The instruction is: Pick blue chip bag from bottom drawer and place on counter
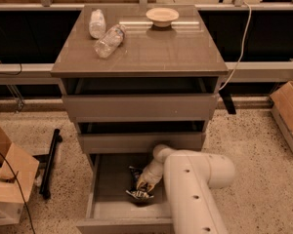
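The bottom drawer (110, 179) is pulled open at the foot of the cabinet. The blue chip bag (138, 193), dark and crinkly with white lettering, lies on the drawer floor near the middle. My white arm reaches down from the lower right into the drawer. My gripper (143, 183) is closed on the bag. The arm's wrist hides part of the bag. The counter (156, 57) is the glossy grey-brown top of the cabinet, well above the gripper.
Two clear plastic bottles (96, 22) (109, 40) and a shallow bowl (162, 16) are on the counter's back part. The two upper drawers are slightly open. Cardboard boxes stand on the floor at left (7, 189) and right (289, 113). A black bar (50, 162) lies left of the cabinet.
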### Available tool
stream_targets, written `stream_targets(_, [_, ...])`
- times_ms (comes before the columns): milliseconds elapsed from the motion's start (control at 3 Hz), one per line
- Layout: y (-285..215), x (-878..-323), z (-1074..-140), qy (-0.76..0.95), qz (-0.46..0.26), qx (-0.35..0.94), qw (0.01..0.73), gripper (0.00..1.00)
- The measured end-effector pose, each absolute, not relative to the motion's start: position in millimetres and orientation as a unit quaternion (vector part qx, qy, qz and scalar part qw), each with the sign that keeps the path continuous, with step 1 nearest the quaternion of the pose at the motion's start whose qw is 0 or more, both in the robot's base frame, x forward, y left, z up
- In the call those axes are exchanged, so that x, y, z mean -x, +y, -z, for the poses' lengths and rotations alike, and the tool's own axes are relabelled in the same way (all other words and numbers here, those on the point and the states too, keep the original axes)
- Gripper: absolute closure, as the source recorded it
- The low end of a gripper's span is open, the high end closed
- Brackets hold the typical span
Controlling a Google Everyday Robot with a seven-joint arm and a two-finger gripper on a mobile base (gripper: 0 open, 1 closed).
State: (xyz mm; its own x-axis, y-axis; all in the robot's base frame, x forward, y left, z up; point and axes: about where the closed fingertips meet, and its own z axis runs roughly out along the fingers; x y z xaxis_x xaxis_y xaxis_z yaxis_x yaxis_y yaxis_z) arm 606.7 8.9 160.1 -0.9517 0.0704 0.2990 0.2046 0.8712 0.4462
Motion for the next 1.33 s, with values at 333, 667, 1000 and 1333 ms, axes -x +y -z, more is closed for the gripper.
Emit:
stream_targets(333, [-36, -627, -222, -0.966, 0.233, 0.085, 0.075, 1.0])
stream_targets(667, [-85, -627, -289, -0.972, 0.207, 0.11, 0.029, 1.0])
stream_targets(1000, [-119, -577, -351, -0.972, 0.201, 0.112, 0.045, 1.0])
stream_targets(1333, [-170, -486, -395, -0.968, 0.21, 0.084, 0.107, 1.0])
